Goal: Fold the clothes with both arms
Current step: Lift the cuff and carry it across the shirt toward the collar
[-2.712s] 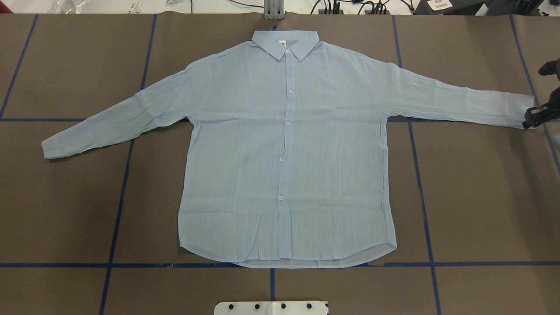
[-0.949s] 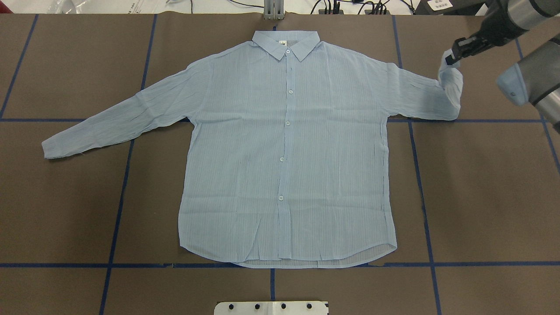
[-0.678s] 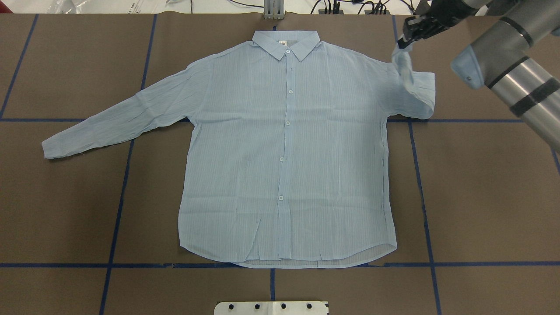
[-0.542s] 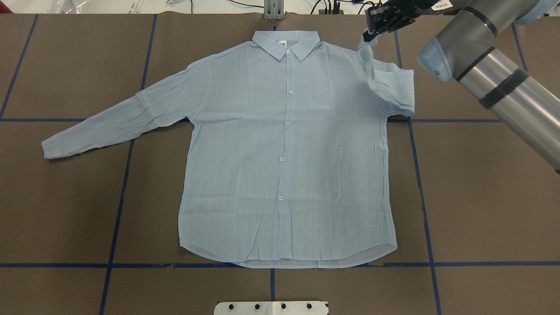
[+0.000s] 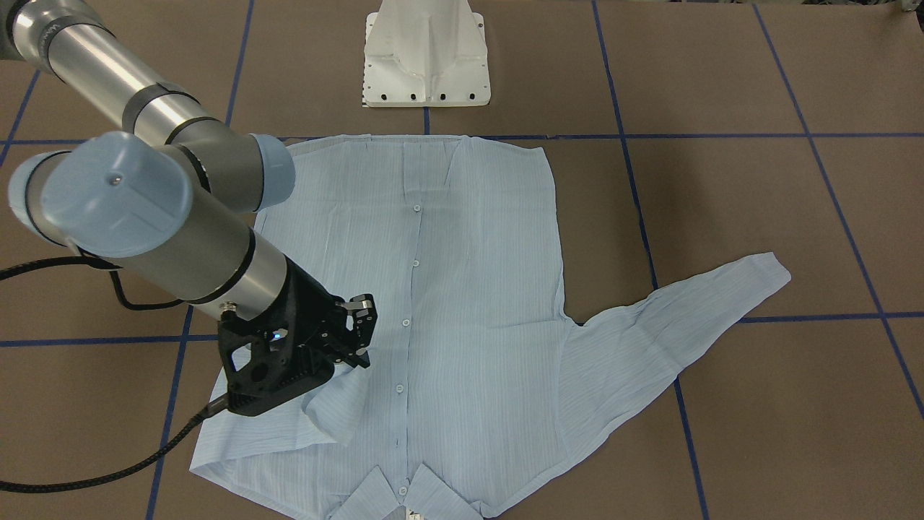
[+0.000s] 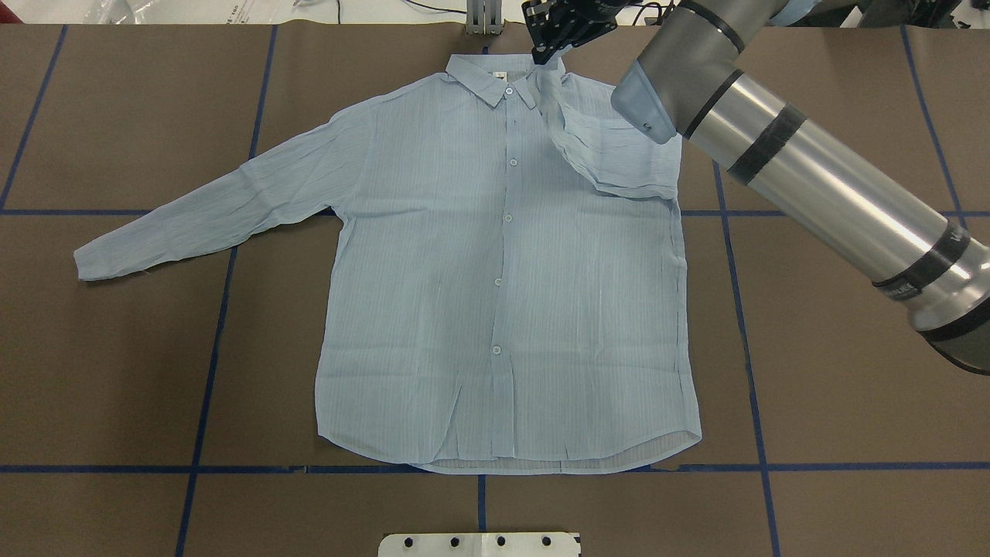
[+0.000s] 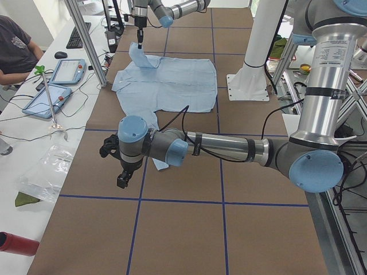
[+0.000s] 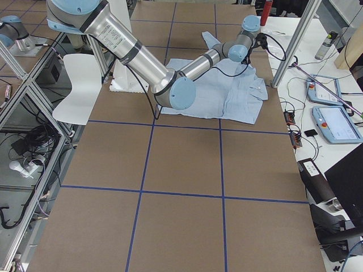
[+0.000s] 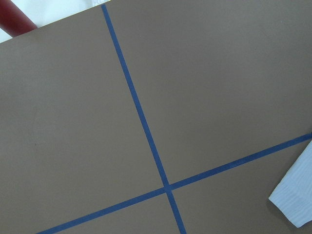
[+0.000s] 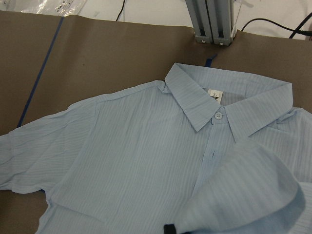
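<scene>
Mostly, the right end effector (image 5: pixel 355 345) hides the shirt (image 5: pixel 469 289) cuff it pinches.

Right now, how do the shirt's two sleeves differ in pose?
The right-side sleeve is raised and doubled back over the shirt front; the left-side sleeve lies flat, stretched out on the table. The right-side sleeve's cuff is pinched in the right claw near the collar; nothing holds the left-side sleeve. Both are the same light-blue striped fabric.
</scene>
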You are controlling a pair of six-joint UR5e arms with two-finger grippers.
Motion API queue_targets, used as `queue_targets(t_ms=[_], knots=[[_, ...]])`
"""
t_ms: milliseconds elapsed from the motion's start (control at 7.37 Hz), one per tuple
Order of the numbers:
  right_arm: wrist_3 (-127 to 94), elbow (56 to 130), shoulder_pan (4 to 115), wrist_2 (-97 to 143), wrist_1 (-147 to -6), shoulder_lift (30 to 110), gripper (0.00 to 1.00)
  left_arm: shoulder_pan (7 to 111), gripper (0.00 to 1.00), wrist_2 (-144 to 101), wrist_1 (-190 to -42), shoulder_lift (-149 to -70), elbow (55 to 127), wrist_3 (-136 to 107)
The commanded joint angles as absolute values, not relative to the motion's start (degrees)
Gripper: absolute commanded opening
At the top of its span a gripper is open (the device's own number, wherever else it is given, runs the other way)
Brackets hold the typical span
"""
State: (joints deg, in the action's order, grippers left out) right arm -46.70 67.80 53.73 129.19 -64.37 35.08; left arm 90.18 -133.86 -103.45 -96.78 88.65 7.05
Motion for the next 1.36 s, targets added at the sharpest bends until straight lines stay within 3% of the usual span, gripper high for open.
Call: queue_targets(t_ms=[0, 271, 542, 678, 814, 1221], knots=[[-46.7, 62.4, 48.9, 123.5, -64.2, 31.5, 0.0, 90.3, 0.99, -133.9, -103.4, -96.9, 88.3, 7.1], [-46.6, 54.9, 46.0, 119.2, -64.2, 26.1, 0.0, 90.3, 0.99, -133.9, -103.5, -96.9, 88.0, 7.1], [-46.5, 51.9, 43.0, 114.5, -64.2, 24.4, 0.0, 90.9, 0.99, -133.9, -103.5, -96.9, 88.0, 7.3], [-46.8, 51.8, 41.2, 111.2, -63.1, 23.0, 0.37, 90.8, 0.99, -133.9, -103.5, -96.9, 88.0, 7.2], [-47.6, 51.9, 38.0, 103.8, -61.0, 22.9, 0.99, 90.8, 0.99, -133.9, -103.5, -97.0, 88.0, 7.1], [-50.4, 52.0, 36.1, 99.5, -61.3, 23.0, 1.0, 90.9, 0.99, -133.9, -103.4, -96.9, 87.7, 6.2]])
